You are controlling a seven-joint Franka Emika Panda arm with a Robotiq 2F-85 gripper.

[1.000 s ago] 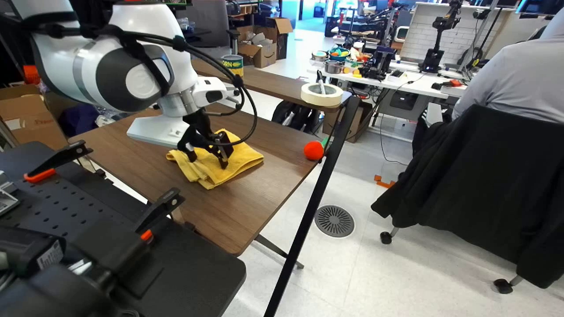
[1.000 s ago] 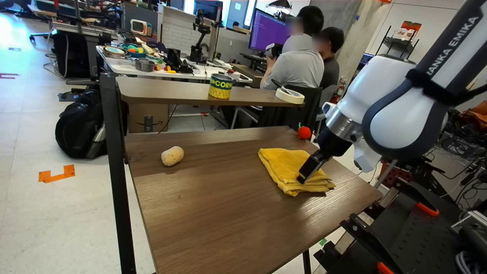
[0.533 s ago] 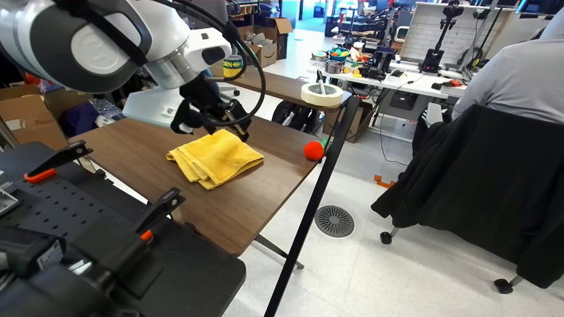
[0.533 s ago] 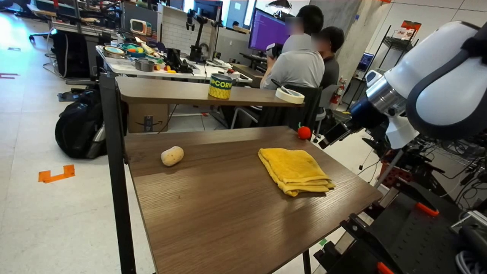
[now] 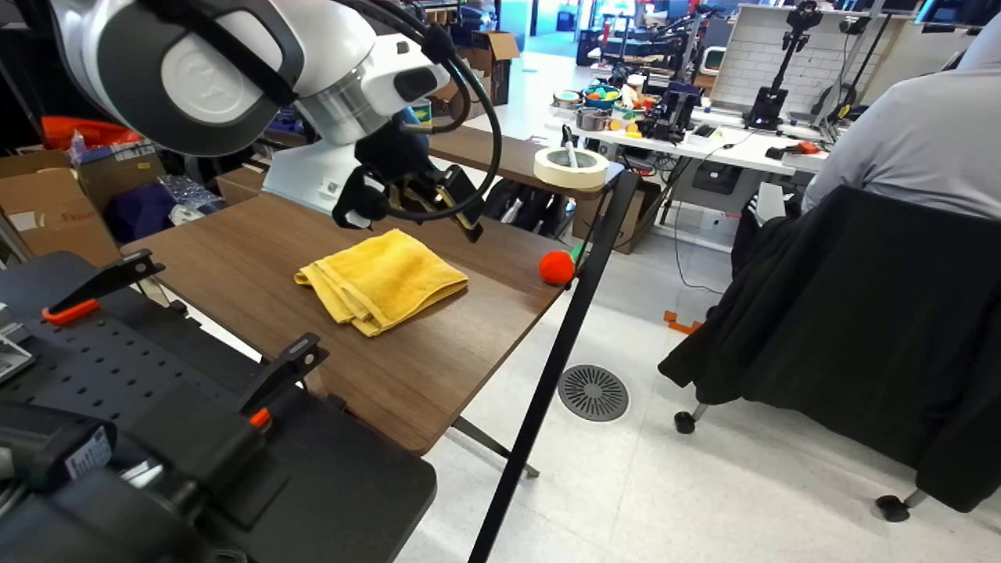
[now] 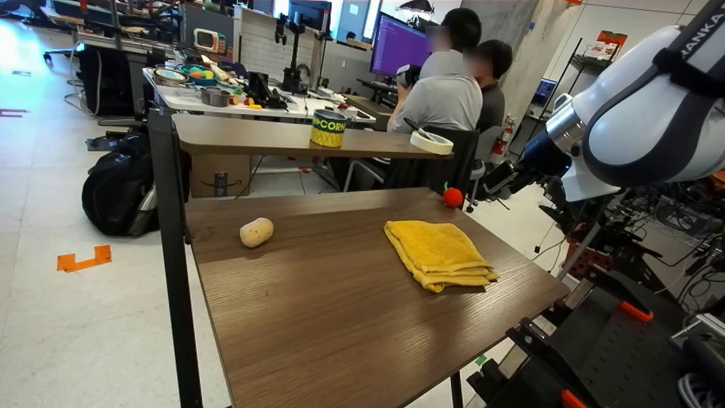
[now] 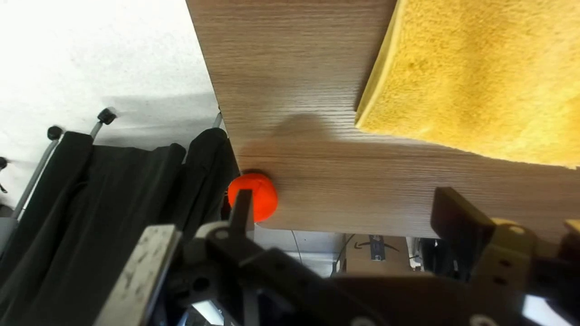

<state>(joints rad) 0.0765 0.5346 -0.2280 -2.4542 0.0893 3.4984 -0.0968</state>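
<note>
Lying folded and flat, one yellow terry-cloth towel (image 6: 439, 252) is resting on one brown wood-grain tabletop (image 6: 340, 334). Above tabletop height, one black two-fingered gripper (image 7: 346, 199) is hanging tilted, clear of the towel; its two fingers (image 7: 242, 210) are standing wide apart and empty. One round red object (image 6: 452, 198) with a green top is sitting at a tabletop corner, and one pale tan, potato-shaped object (image 6: 256, 232) is lying near another edge, well apart from the towel. On one raised brown shelf (image 6: 255, 133), one yellow-and-green can (image 6: 328, 130) lettered CORN is standing, and one cream tape roll (image 6: 431, 145) is lying flat with one black-and-white marker (image 5: 572, 155) leaning in its hole.
</note>
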